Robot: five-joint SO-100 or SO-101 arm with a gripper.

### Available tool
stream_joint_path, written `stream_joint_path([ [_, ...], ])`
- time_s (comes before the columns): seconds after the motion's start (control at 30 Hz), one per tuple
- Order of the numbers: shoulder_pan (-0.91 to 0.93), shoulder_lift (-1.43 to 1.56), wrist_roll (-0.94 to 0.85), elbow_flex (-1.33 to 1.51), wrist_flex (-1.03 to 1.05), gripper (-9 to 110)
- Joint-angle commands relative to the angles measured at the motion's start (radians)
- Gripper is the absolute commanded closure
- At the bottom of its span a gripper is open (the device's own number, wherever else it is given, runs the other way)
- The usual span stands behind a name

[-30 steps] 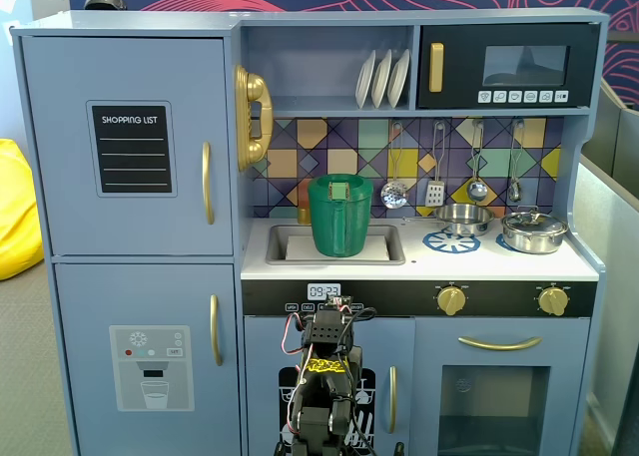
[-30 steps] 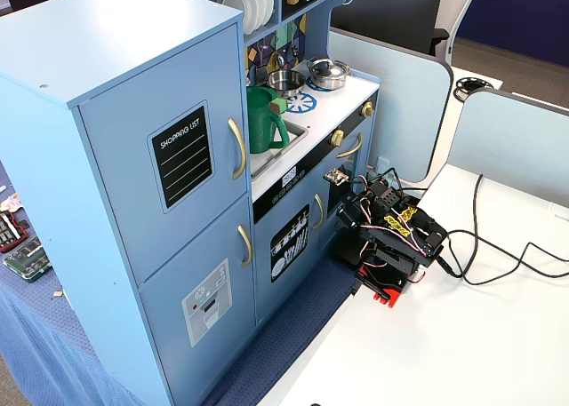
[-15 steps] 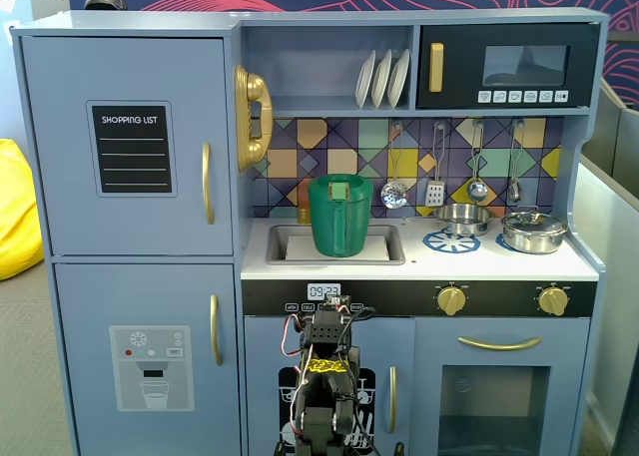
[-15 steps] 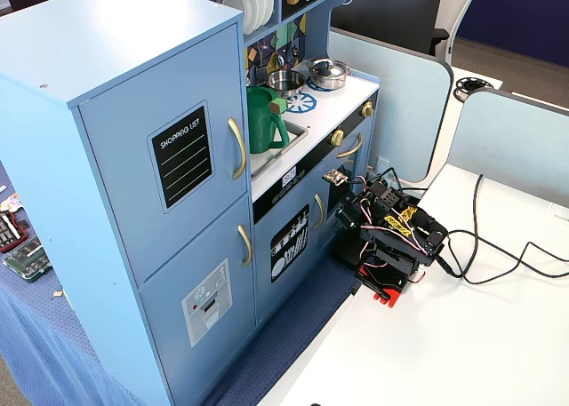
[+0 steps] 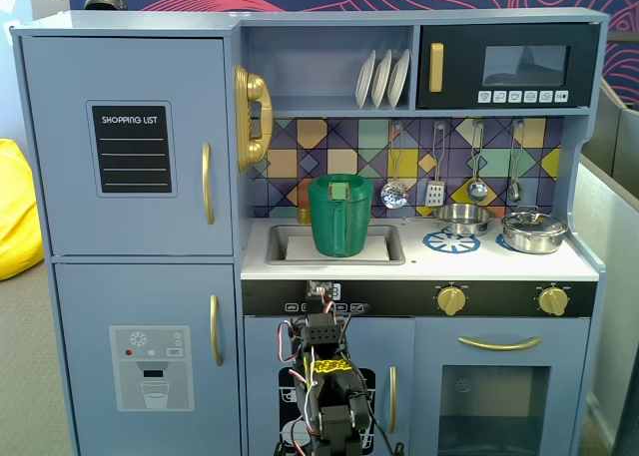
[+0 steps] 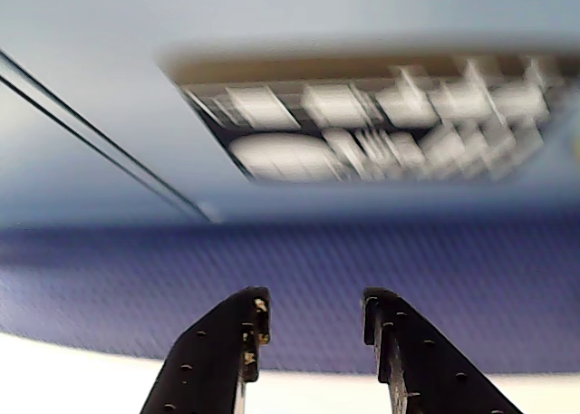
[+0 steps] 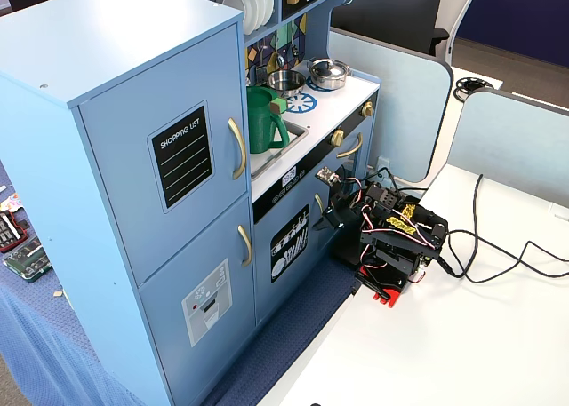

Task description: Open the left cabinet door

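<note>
The left cabinet door (image 5: pixel 130 67) is blue-grey with a black "SHOPPING LIST" panel (image 5: pixel 131 149) and a curved gold handle (image 5: pixel 207 183). It is shut in both fixed views (image 7: pixel 124 131); its handle (image 7: pixel 236 148) lies flat along its right edge. My arm (image 5: pixel 325 376) sits folded low in front of the small door with the dish-rack picture (image 7: pixel 289 243), well right of and below that handle. My gripper (image 6: pixel 314 298) is open and empty, pointing at the cabinet's base over blue cloth (image 6: pixel 272 269). It also shows in a fixed view (image 7: pixel 327 221).
Below the left door is the dispenser door (image 5: pixel 150 366). A green pitcher (image 5: pixel 340 215) stands in the sink, pots (image 5: pixel 534 231) on the stove. The arm's base (image 7: pixel 387 286) stands on the white table (image 7: pixel 462 344), with cables (image 7: pixel 498 255) trailing right. Grey partitions (image 7: pixel 400 95) stand behind.
</note>
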Motion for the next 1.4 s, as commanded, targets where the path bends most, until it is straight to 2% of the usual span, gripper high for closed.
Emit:
stream_joint_path([
  [0.0, -0.054, -0.009, 0.006, -0.144, -0.002, 96],
  [0.33, -0.140, -0.327, -0.054, -0.523, -0.071, 95],
  [0.6, -0.219, -0.445, -0.149, -0.732, -0.147, 95],
  [0.87, -0.295, -0.592, -0.163, -0.976, -0.256, 95],
  [1.37, -0.459, -0.741, -0.166, -1.051, -0.515, 92],
])
